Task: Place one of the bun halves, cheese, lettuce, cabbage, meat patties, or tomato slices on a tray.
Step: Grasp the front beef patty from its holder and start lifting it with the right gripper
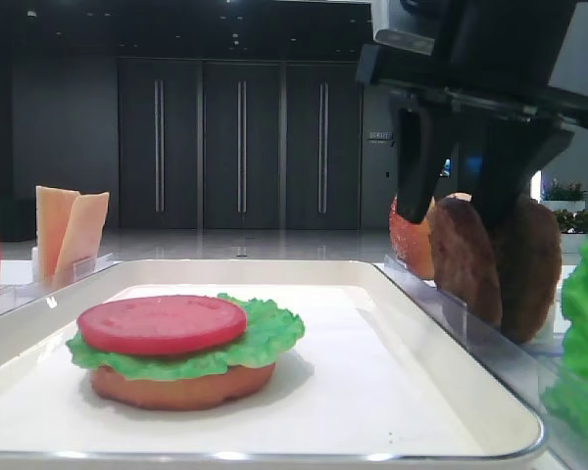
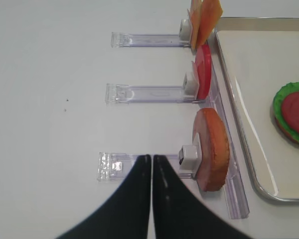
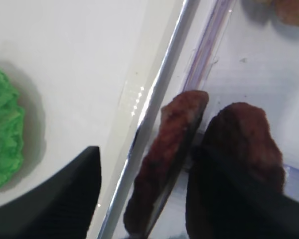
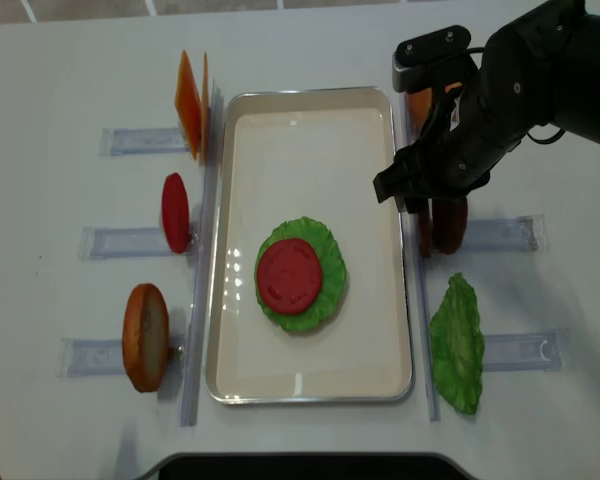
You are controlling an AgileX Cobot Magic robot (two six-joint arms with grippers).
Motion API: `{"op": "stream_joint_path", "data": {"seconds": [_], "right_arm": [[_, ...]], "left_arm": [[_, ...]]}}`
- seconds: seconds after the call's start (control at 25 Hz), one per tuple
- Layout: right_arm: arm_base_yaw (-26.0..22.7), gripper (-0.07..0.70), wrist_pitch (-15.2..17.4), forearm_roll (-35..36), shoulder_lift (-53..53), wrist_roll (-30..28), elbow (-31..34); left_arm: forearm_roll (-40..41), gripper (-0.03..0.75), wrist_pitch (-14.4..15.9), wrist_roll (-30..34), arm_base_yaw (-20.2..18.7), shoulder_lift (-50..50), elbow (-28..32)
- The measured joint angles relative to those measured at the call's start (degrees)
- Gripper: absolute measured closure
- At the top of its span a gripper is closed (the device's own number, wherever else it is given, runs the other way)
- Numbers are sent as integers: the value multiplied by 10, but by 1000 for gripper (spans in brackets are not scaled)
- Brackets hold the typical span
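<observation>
1. The right gripper (image 3: 154, 194) is hanging spread wide, one dark finger (image 3: 65, 194) over the tray's edge and the other over the holder, and the nearest meat patty (image 3: 164, 164) is standing on edge between them, seemingly untouched.
2. It should be descending straight so the fingers are straddling that patty alone; the second patty (image 3: 239, 149), just beyond the far finger, could get knocked.
3. Closing should be waiting until the pads are level with the disc's middle.
4. Further out, the tray (image 4: 310, 140) is carrying a stack of bun half (image 1: 176, 384), lettuce (image 4: 325, 300) and tomato slice (image 4: 290, 275); aim the patty there.
5. The left gripper (image 2: 152, 169) is idling pinched together, empty.
</observation>
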Motion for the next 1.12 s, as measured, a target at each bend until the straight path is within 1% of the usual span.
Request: {"op": "stream_joint_path", "data": {"seconds": [0.16, 0.4, 0.52, 0.6, 0.76, 1.0, 1.12], "right_arm": [[1, 216, -3, 2, 28, 0, 0], [1, 216, -4, 2, 28, 1, 0], [1, 230, -4, 2, 28, 1, 0], [1, 255, -3, 2, 28, 1, 0], [1, 351, 0, 0, 30, 0, 0], [-2, 542, 13, -23, 30, 1, 0], [-3, 542, 17, -26, 28, 3, -1]], "left_arm": [[0, 722, 0, 1, 0, 0, 0], [0, 722, 0, 4, 0, 0, 0], [0, 722, 0, 6, 0, 0, 0], [0, 722, 0, 6, 0, 0, 0], [0, 722, 0, 6, 0, 0, 0], [0, 722, 0, 6, 0, 0, 0], [0, 722, 0, 6, 0, 0, 0]]}}
